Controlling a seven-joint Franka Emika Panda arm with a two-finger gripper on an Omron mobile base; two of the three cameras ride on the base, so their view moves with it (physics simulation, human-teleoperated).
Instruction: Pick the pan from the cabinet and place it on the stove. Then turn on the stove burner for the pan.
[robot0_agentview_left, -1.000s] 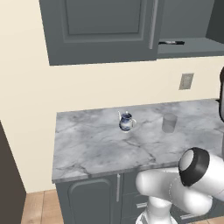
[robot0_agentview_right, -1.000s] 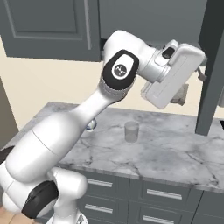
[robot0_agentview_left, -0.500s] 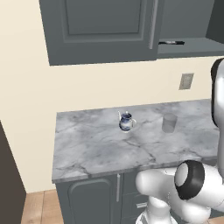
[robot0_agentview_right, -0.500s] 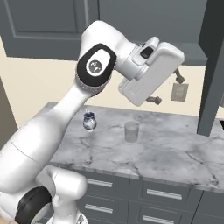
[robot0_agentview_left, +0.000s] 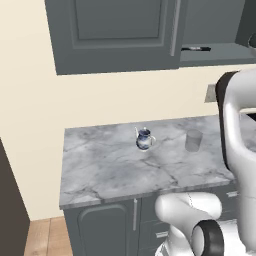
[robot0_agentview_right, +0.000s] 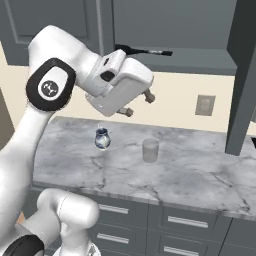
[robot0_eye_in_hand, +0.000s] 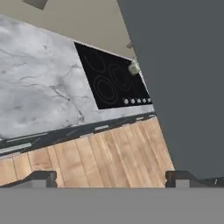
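**Arm raised before the open cabinet, pan on the shelf**

Left base view: the cabinet (robot0_agentview_left: 120, 35) hangs on the cream wall above a grey marble counter (robot0_agentview_left: 100, 170); its right side is open, and the thin dark handle of the pan (robot0_agentview_left: 196, 48) lies on the inner shelf, far right; a small blue-and-white jug (robot0_agentview_left: 143, 139) stands mid-counter, with a clear glass (robot0_agentview_left: 193, 140) well apart to its right; a wall socket (robot0_agentview_left: 210, 93) shows beside the arm, which rises at the right edge.

Right base view: the gripper (robot0_agentview_right: 137, 104) hangs in the air above the counter, just below and left of the open shelf; its two finger stubs stand apart with nothing between them; the pan's handle (the bowl itself is hidden behind the closed left door) runs along the shelf to the right; an open cabinet door (robot0_agentview_right: 242, 75) stands edge-on at the right; jug and glass sit below on the marble.

Hand view: the stove (robot0_eye_in_hand: 111, 78) lies flush in the marble, its rings and a row of knobs visible; a pale kettle (robot0_eye_in_hand: 134, 67) sits at its far edge, partly behind the dark door panel; wooden floor (robot0_eye_in_hand: 96, 157) lies nearer.
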